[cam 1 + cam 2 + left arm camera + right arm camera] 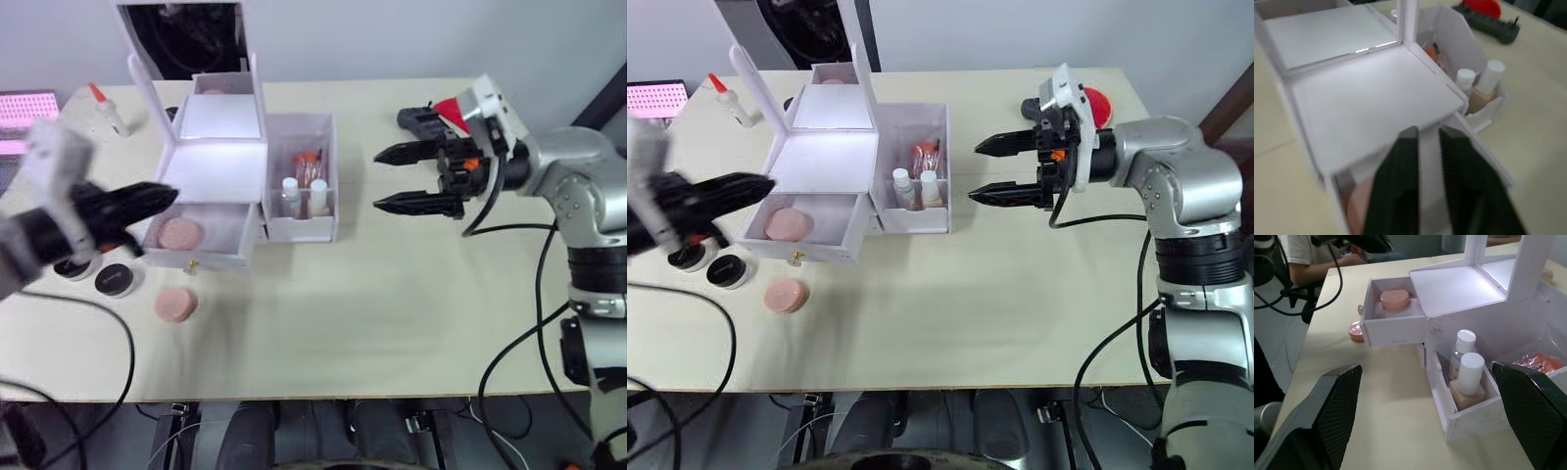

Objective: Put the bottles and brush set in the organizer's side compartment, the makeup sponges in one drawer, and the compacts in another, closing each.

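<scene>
The white organizer (211,157) stands left of centre with its mirror lid up and one drawer (230,235) pulled out. One pink makeup sponge (180,233) lies in that drawer and another (176,304) lies on the table in front. The side compartment (299,230) holds two white-capped bottles (1465,345) (1469,382) and the brush set (309,162). Two black compacts (115,281) (76,269) sit left of the drawer. My left gripper (167,199) hovers over the drawer's left edge, fingers nearly together, holding nothing. My right gripper (377,179) hangs wide open, right of the side compartment.
A red-tipped glue bottle (106,110) stands at the back left beside a pink keyboard (24,113). A black device with a red disc (431,116) lies behind my right gripper. A seated person (1303,254) is beyond the table's left end. Cables hang along the front edge.
</scene>
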